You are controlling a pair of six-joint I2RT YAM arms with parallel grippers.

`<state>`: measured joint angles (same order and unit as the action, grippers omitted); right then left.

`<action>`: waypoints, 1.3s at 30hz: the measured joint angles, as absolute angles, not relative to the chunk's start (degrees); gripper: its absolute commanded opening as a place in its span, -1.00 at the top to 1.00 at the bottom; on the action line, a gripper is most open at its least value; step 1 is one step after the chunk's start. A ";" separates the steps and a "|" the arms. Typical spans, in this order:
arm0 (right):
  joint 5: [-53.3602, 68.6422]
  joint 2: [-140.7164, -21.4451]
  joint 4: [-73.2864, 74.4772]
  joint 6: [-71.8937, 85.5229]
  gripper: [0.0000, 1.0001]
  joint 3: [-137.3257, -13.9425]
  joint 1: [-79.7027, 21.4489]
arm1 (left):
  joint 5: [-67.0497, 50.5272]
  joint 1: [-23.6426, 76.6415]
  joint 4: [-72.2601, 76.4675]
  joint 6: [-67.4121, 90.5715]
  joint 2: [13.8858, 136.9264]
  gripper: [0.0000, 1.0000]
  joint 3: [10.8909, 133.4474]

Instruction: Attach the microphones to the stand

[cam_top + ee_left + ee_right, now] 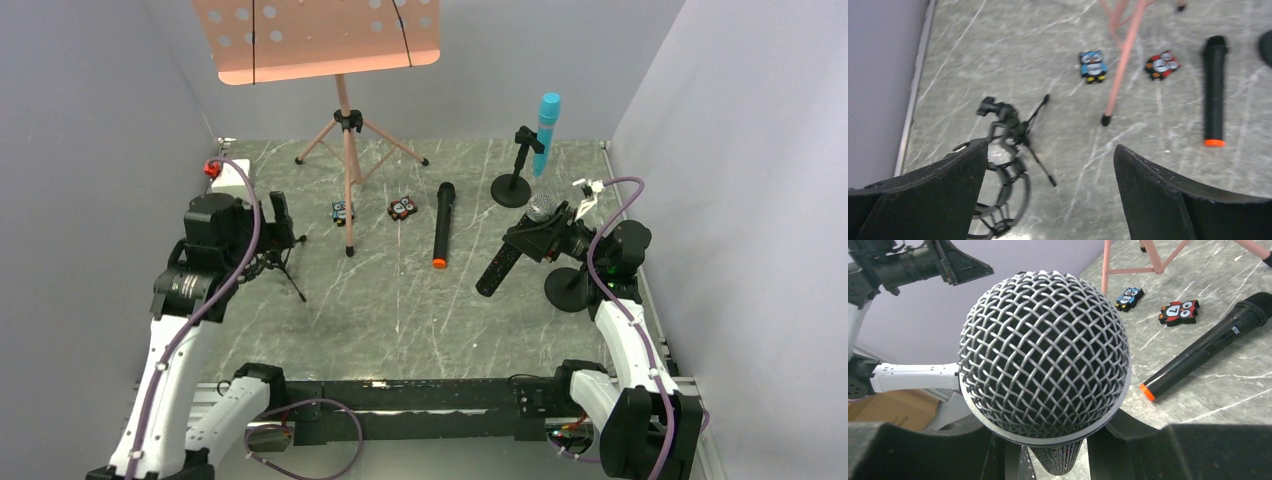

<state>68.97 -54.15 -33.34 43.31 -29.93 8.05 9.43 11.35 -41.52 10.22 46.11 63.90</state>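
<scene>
My right gripper (545, 238) is shut on the black microphone with the silver mesh head (541, 208); its body slants down-left above the table. In the right wrist view the mesh head (1043, 352) fills the frame between my gripper's (1055, 452) fingers. The turquoise microphone (547, 130) stands upright in the clip of a black round-base stand (512, 190). The black microphone with the orange end (441, 225) lies flat mid-table and also shows in the left wrist view (1213, 90). My left gripper (278, 222) is open and empty (1050, 195) above a small black tripod stand (1010, 125).
A second black round-base stand (568, 290) sits under my right arm. A pink music stand (347, 130) stands at the back centre. Two small owl clips, blue (343, 211) and red (402, 208), lie by its front leg. A white box (231, 178) is at the far left.
</scene>
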 measured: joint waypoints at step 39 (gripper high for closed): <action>68.86 -55.29 -29.98 40.05 0.86 -30.17 8.05 | 7.51 -2.44 -45.56 2.50 67.02 0.59 67.00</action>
